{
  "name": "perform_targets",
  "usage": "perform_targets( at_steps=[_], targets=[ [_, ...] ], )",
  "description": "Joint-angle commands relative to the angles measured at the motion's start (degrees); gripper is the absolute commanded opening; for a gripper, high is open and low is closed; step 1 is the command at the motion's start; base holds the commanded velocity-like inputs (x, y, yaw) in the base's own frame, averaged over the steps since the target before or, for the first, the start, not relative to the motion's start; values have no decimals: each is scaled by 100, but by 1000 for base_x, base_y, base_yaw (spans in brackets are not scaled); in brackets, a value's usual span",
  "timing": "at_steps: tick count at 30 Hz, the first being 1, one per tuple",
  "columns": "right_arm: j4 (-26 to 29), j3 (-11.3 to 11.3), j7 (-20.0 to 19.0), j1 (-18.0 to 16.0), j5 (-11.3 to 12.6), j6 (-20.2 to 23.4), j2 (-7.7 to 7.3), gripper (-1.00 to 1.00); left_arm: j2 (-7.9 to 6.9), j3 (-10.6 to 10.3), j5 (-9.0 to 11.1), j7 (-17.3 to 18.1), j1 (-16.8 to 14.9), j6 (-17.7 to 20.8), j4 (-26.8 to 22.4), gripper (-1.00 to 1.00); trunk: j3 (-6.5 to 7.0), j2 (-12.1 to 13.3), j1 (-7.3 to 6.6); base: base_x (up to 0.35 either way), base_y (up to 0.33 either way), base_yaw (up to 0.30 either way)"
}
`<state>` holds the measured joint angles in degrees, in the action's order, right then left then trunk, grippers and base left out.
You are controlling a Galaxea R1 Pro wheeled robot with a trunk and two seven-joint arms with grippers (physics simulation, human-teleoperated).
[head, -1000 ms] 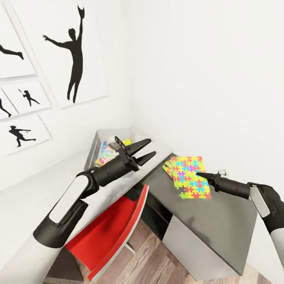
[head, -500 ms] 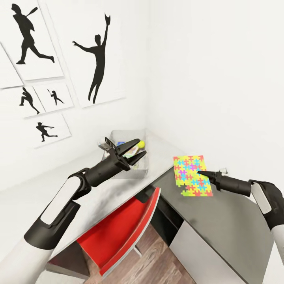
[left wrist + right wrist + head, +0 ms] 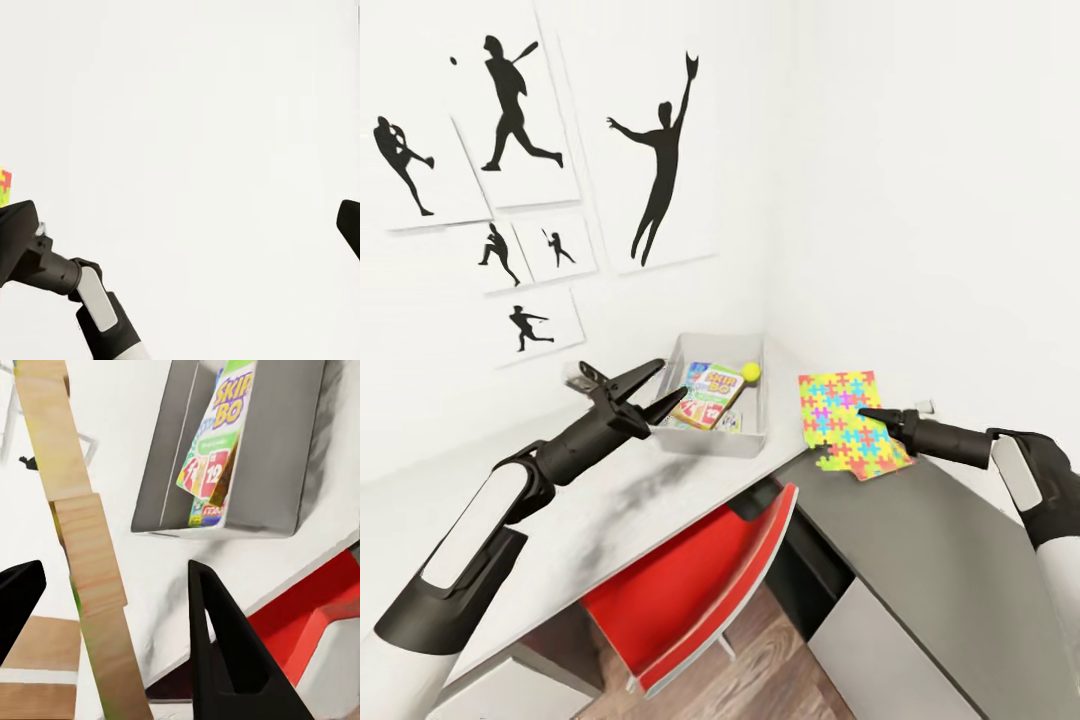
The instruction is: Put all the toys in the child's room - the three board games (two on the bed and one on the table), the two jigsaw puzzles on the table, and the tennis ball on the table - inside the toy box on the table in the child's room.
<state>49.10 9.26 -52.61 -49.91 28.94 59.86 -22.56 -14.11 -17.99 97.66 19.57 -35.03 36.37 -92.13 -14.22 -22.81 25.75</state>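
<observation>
The pale grey toy box point(image 3: 750, 440) stands on the pale table point(image 3: 610, 500) in the corner. In it lie the SKIP-BO board game point(image 3: 712, 392), other flat boxes under it, and the tennis ball point(image 3: 751, 371). My left gripper point(image 3: 666, 384) hangs open and empty just left of the toy box. To the right, my right gripper point(image 3: 863, 412) is shut on a jigsaw puzzle point(image 3: 840, 415), held tilted over the seam between the table and the lower desk. The right wrist view shows that puzzle point(image 3: 82, 547) edge-on between the fingers, with the toy box point(image 3: 300, 450) and SKIP-BO point(image 3: 221, 435) beyond.
A red chair point(image 3: 700, 570) is tucked under the table below the toy box. The lower dark grey desk point(image 3: 930, 560) runs along the right wall. Black silhouette prints point(image 3: 660, 160) hang on the left wall. Wood floor point(image 3: 760, 650) shows beneath.
The head view has swung, shifting the whole picture. Relative to the toy box, my left gripper has drawn back from over it to its left. The right gripper has carried the puzzle nearer the table.
</observation>
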Motion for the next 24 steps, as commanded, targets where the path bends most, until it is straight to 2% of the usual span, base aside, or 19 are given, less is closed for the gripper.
perform_targets(
  at_steps=[1, 11, 18, 24],
  targets=[
    [-40, 8, 5, -79, -43, 14, 10, -100, -14, 18, 32, 8, 9, 16, 5, 100, -3, -11, 3, 0, 0, 222],
    [-421, 6, 486, -588, -45, 14, 141, -100, -63, 87, 26, -40, 82, 12, 10, 100, 71, -11, 3, 0, 0, 222],
    [-500, 6, 628, -754, -41, 14, 252, -100, -77, 111, 24, -150, 154, 11, 8, 100, 122, -11, 3, 0, 0, 221],
    [-529, 6, 736, -894, -45, 14, 398, -100, -189, 259, 23, -206, 263, 9, 10, 100, 166, -11, 3, 0, 0, 222]
  ],
)
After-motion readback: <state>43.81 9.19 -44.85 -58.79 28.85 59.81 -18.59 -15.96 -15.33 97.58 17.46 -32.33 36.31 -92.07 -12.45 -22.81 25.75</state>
